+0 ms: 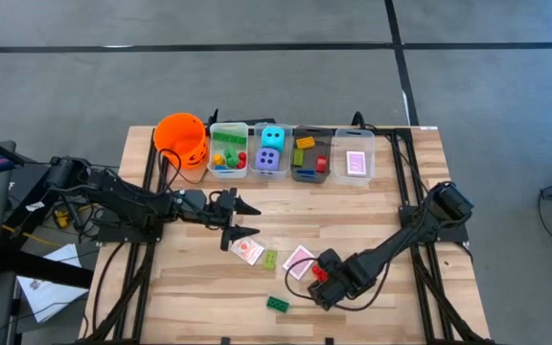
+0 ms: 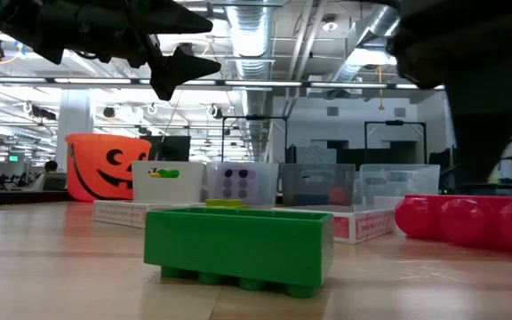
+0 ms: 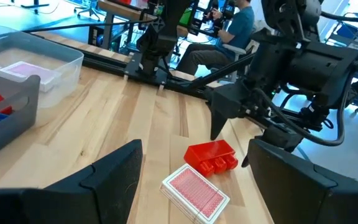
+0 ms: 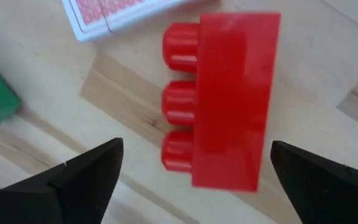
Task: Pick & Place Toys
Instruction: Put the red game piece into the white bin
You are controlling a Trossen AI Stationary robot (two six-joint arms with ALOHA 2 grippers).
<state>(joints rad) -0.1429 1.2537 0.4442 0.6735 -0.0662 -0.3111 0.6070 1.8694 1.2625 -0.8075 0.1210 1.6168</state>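
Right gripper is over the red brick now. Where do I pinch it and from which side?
Come straight down. The red brick lies on its side, studs pointing sideways toward the pink-backed card. The open right gripper already straddles it, so close across its stud side and the flat base opposite.

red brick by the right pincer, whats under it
The red brick lies on its side on the bare wooden table, studs facing the pink-backed card. Its underside is covered, so anything beneath cannot be seen.
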